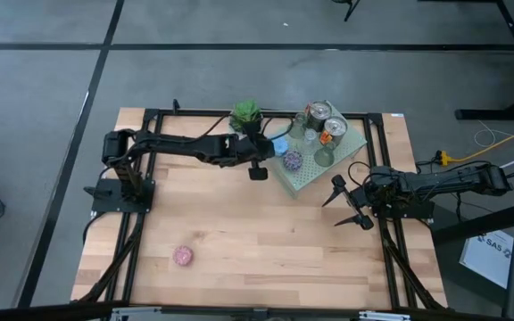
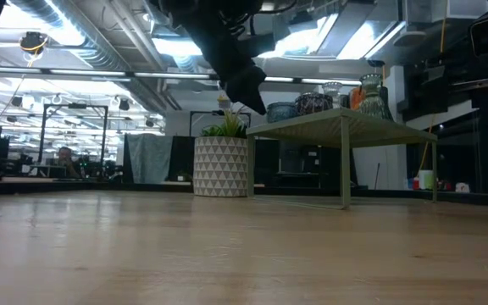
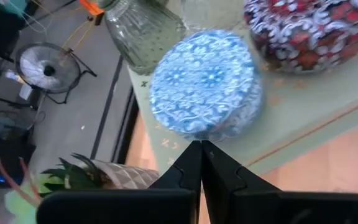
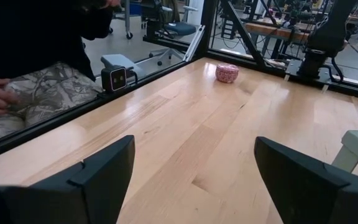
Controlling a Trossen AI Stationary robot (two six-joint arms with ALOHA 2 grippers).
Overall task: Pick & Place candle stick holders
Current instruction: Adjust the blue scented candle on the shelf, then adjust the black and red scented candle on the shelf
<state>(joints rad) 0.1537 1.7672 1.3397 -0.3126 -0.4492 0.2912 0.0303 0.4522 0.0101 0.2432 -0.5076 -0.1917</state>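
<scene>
Several candle stick holders stand on the pale green perforated slab (image 1: 315,174). Among them are a blue one (image 3: 204,84) at its left edge, a purple mosaic one (image 3: 303,28) and a clear glass one (image 3: 142,31); two shiny cans stand there too. A pink holder (image 1: 182,256) sits alone on the table near the front left. My left gripper (image 3: 201,146) is shut, its tips right at the blue holder (image 1: 280,147), with nothing between them. My right gripper (image 1: 351,207) waits open at the table's right, over bare wood. My left gripper's shut fingertips (image 3: 191,155) point slanting down at the foot of the blue holder's side wall (image 3: 197,132), from the table's left. Whether they touch it I cannot tell. The holder stands upright on the slab.
A green plant in a white patterned pot (image 2: 221,165) stands just left of the slab, under my left arm. The slab rests on thin legs (image 2: 344,161) above the table. A person sits beyond the table's front edge (image 4: 36,93). Bare wood spreads across the table's near half.
</scene>
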